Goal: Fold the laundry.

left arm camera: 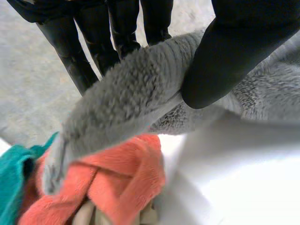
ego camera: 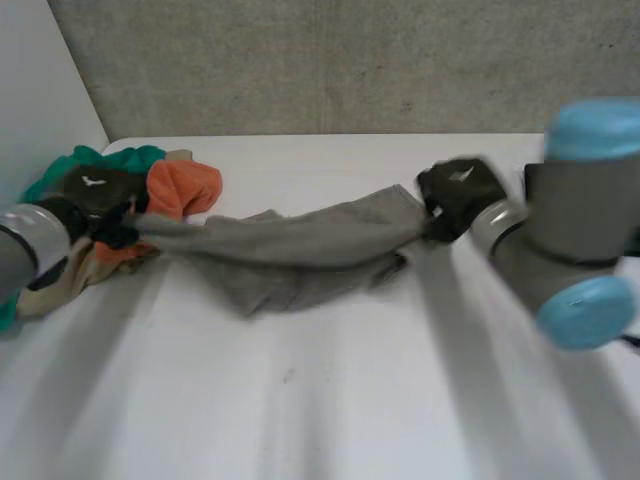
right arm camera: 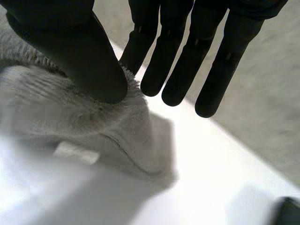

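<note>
We see the grey towel point(ego camera: 300, 245) drawn out in a long sagging band between our two hands, its lower folds on the white worktop point(ego camera: 330, 400). Our left hand point(ego camera: 108, 222) is clamped on one end: its thumb presses the cloth against the fingers point(left arm camera: 89, 51) behind it. Our right hand point(ego camera: 462, 192) pinches the other end, with the thumb on the edge, the nearest finger behind it and the other fingers point(right arm camera: 220, 70) straight and clear. Just beside the left hand lies a heap of laundry, with an orange cloth point(ego camera: 185, 188) and a teal cloth point(ego camera: 60, 170) in it. A small white label point(right arm camera: 75, 152) shows on the towel below the right thumb.
</note>
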